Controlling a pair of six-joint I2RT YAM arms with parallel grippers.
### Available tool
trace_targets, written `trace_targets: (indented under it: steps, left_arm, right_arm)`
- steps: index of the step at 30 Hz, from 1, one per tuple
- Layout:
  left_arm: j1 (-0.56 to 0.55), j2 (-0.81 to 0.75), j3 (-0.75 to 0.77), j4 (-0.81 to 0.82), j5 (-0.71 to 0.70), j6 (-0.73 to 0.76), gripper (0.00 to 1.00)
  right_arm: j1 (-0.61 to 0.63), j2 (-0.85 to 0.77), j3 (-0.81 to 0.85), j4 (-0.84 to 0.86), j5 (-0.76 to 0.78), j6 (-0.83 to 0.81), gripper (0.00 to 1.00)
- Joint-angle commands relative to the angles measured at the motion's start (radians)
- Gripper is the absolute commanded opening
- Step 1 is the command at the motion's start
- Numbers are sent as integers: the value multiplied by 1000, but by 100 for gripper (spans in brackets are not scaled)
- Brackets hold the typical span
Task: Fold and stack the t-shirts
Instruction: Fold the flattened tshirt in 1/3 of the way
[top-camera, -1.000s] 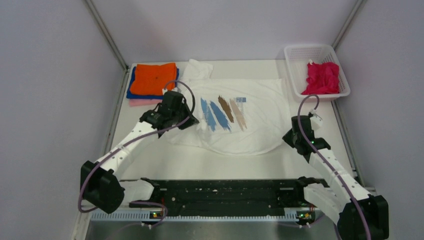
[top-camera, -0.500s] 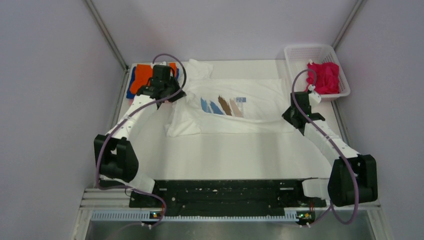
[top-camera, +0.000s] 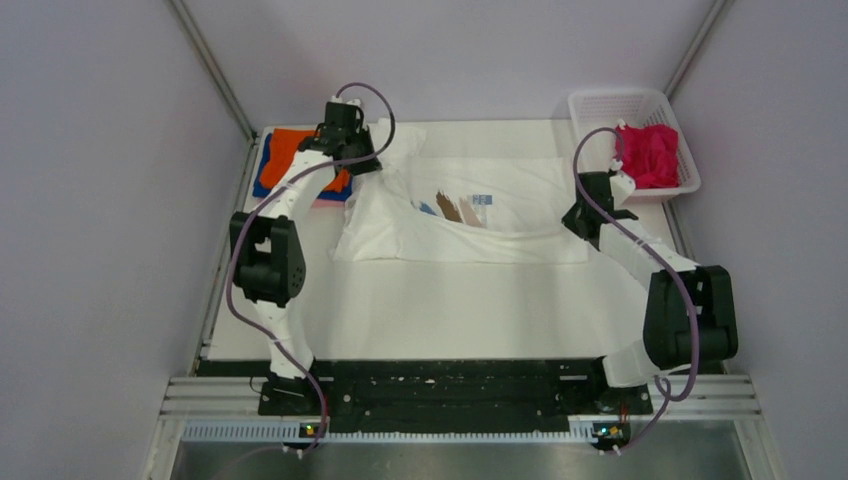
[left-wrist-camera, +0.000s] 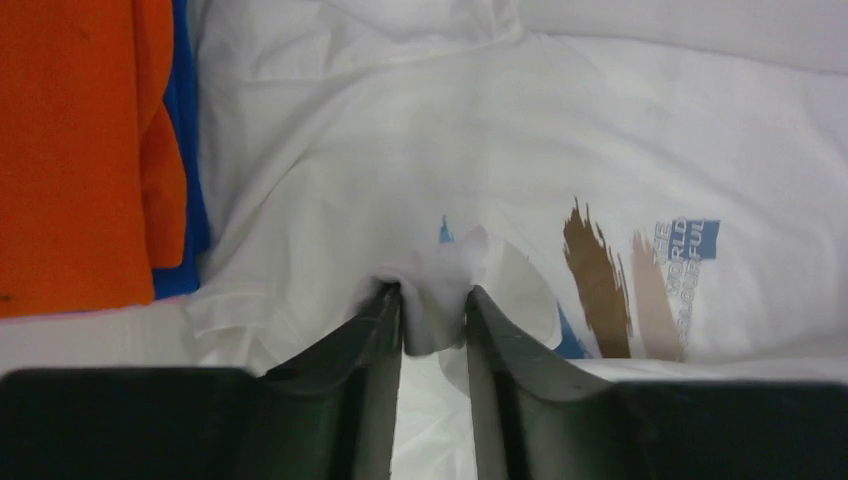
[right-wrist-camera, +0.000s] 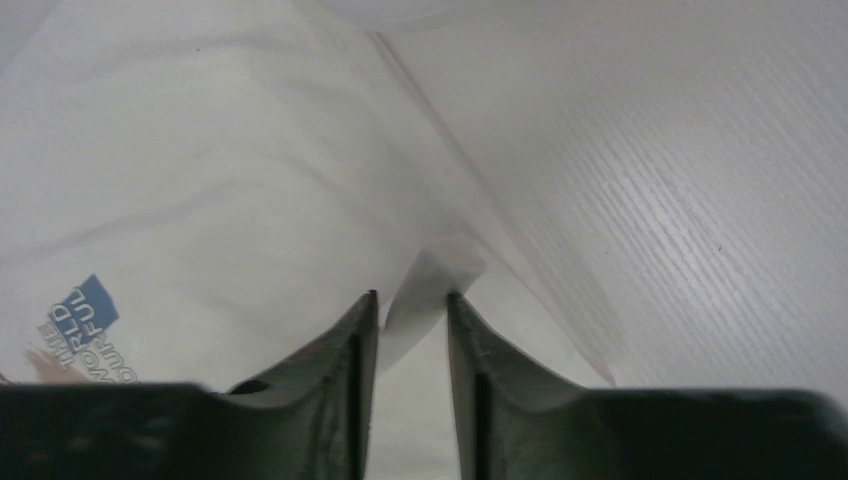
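Note:
The white t-shirt (top-camera: 480, 235) with the brush-stroke print (top-camera: 460, 207) lies mid-table, its near half folded back over the far half and covering most of the print. My left gripper (top-camera: 365, 165) hovers at its back left corner, jaws parted, a bunched fold of the white t-shirt (left-wrist-camera: 400, 130) still sitting between the fingertips (left-wrist-camera: 435, 290). My right gripper (top-camera: 583, 215) is at the shirt's right edge, jaws parted, with a loose cloth corner between them (right-wrist-camera: 410, 295). The orange shirt (top-camera: 290, 150) tops a folded stack at back left. A magenta shirt (top-camera: 650, 155) lies crumpled in the basket.
Under the orange shirt (left-wrist-camera: 70, 150) lie a blue one (left-wrist-camera: 190, 150) and a pink one (top-camera: 328, 200). The white mesh basket (top-camera: 610, 98) stands at the back right corner. Walls close in the table on three sides. Bare tabletop (right-wrist-camera: 700, 150) shows right of the shirt.
Both arms carried the shirt's near hem away from their bases toward the back, folding the shirt over itself. Both pairs of jaws, shut on the cloth before, have now parted.

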Motion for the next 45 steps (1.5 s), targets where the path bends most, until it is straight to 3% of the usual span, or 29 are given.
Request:
trace_targets:
  steps: [1,5,7,9,13,16,21,25,30,36,45]
  left_arm:
    - [16,108,184,-117,-91,36,95]
    - [17,144,303,-187,-147,21,99]
    - [16,97,257,-174,-93,3,99]
    - [13,26,151,-137,-33,-27,99]
    - [-6,-151,-172,24,27,-126,99]
    - [-9,-203,-386,142,94,-182,99]
    - [-9,-144,-476,180,93,-227,99]
    - [-8,-79,-485,126,66,-230,99]
    - [-9,-160,-658,158,50,-252,99]
    - [-31,-399,-965,141,16,-310,99]
    - [-179,-783,-1251,16,-87,-487,99]
  right_arm:
    - [-34,71,107,51,50,-11,46]
    - [-39,102,183,22,13,-40,68]
    - [-32,83,169,25,-44,-75,94]
    - [-2,49,132,34,-71,-104,99]
    - [102,10,14,125,-135,-145,99]
    - [157,74,-1,201,-220,-169,99]
    - [211,197,24,211,-190,-180,99]
    - [214,202,-35,211,-191,-142,99]
    - [214,100,-168,192,-171,-110,99]
    - [217,-60,-319,116,-161,-49,99]
    - [275,-363,-477,-50,-166,46,99]
